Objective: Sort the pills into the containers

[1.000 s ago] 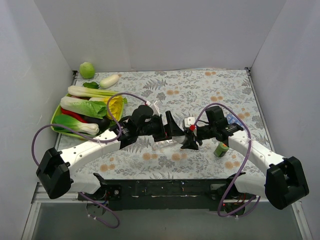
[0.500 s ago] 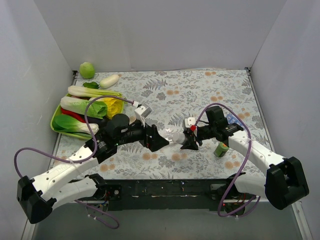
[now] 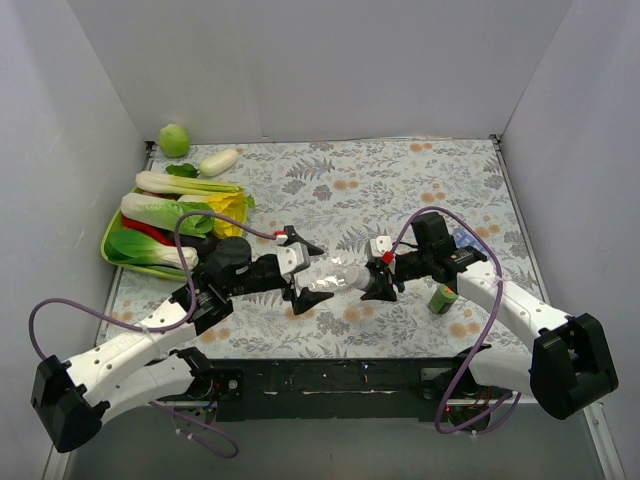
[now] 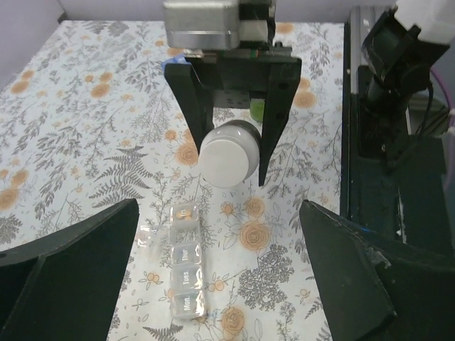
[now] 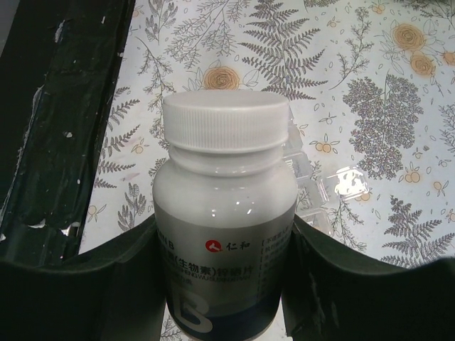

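Note:
My right gripper (image 3: 378, 281) is shut on a white pill bottle (image 3: 345, 276) with a white cap and holds it level above the table, cap toward the left arm. In the right wrist view the bottle (image 5: 224, 213) fills the space between the jaws of the right gripper (image 5: 224, 291). The clear pill-box strip (image 4: 186, 266) lies on the table under the bottle, one lid flipped open; its compartments look empty. It also shows behind the bottle in the right wrist view (image 5: 320, 185). My left gripper (image 3: 308, 273) is wide open and empty, facing the cap (image 4: 227, 153).
A small green bottle (image 3: 442, 298) stands beside the right arm, with a blue pill-box strip (image 3: 462, 240) behind it. A green tray (image 3: 108, 238) of vegetables sits at the far left, with a green ball (image 3: 174, 139) and a white vegetable (image 3: 218, 161) behind it.
My left arm has drawn back to the left, away from the right gripper, and its jaws now stand wide open facing the bottle. The right arm and bottle have hardly moved.

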`<state>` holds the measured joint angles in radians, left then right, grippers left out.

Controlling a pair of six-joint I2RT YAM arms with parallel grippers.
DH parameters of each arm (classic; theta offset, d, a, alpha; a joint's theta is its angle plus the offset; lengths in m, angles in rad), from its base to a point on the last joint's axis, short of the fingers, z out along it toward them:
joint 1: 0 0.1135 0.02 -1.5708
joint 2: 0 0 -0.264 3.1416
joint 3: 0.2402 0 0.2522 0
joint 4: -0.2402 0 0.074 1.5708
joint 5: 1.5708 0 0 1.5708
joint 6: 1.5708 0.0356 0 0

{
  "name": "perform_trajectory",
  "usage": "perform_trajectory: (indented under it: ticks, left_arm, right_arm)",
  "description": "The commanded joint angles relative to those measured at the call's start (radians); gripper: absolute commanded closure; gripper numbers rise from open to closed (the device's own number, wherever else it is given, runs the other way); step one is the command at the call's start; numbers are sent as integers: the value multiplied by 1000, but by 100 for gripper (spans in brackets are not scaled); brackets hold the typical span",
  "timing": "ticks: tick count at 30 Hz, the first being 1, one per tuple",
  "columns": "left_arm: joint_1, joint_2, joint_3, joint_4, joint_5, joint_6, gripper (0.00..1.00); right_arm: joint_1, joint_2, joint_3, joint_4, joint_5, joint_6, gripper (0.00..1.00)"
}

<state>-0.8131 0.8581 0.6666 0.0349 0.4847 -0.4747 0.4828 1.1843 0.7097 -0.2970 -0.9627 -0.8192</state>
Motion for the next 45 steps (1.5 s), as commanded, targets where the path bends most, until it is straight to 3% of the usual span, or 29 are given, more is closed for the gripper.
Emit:
perform_trajectory:
  ticks: [1, 9, 20, 36, 39, 44, 45]
  left_arm:
    - [3, 117, 39, 25, 126, 168, 2]
    - [-11, 269, 59, 175, 190, 116, 2]
    - [-60, 361, 80, 250, 106, 87, 8]
    - [-66, 398, 114, 174, 43, 58, 62]
    - [-66, 391, 123, 143, 37, 47, 77]
    - [-66, 400, 194, 54, -1, -102, 92]
    - [-66, 406, 212, 33, -41, -205, 96]
  right_arm:
    - [0, -14, 10, -10, -44, -17, 96]
    - [0, -15, 7, -10, -45, -18, 96]
    - [0, -17, 4, -8, -44, -17, 96]
    - [0, -17, 2, -7, -39, -17, 96]
    - [0, -15, 4, -7, -41, -18, 96]
    - [0, -18, -1, -4, -24, -14, 96]
    - [0, -18, -1, 2, -19, -11, 96]
